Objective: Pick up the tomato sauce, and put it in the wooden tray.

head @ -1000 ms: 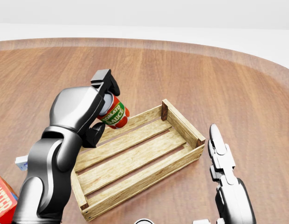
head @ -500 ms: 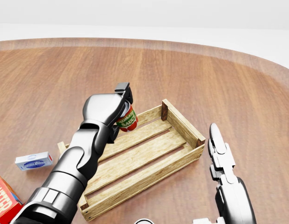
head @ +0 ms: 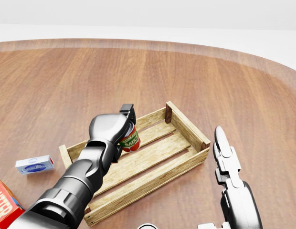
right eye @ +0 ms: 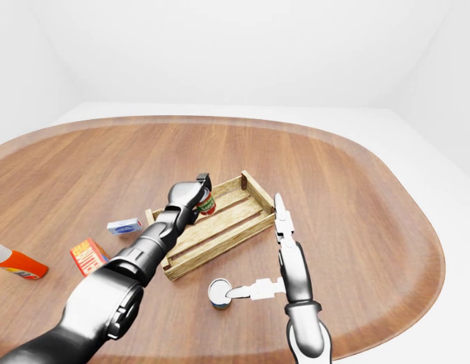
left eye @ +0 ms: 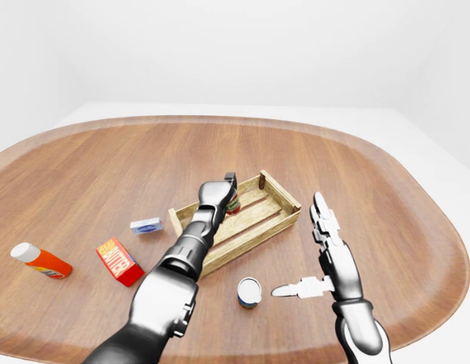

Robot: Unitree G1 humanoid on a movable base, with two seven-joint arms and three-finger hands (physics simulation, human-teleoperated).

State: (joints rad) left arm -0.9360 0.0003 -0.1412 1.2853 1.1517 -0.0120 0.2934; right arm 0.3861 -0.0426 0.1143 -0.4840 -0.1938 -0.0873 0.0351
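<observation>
The tomato sauce can (head: 131, 139), red with a green label, is tilted and held by my left hand (head: 120, 129), whose fingers close round it. It hangs low over the left-middle slats of the wooden tray (head: 188, 128); whether it touches them I cannot tell. The tray lies slanted on the brown table. My right hand (head: 225, 160) stands to the right of the tray, open, fingers straight and holding nothing. In the right-eye view the can (right eye: 206, 203) sits inside the tray's outline.
A silver can (left eye: 249, 292) stands below the tray near my right thumb. Left of the tray lie a small blue-white box (head: 34, 165), a red carton (left eye: 118, 261) and an orange bottle with a white cap (left eye: 42, 261). The round table's rim (head: 253, 59) curves along the top.
My left hand has carried the can rightward and down, from above the tray's left rim to low over its slats. The right hand has stayed still.
</observation>
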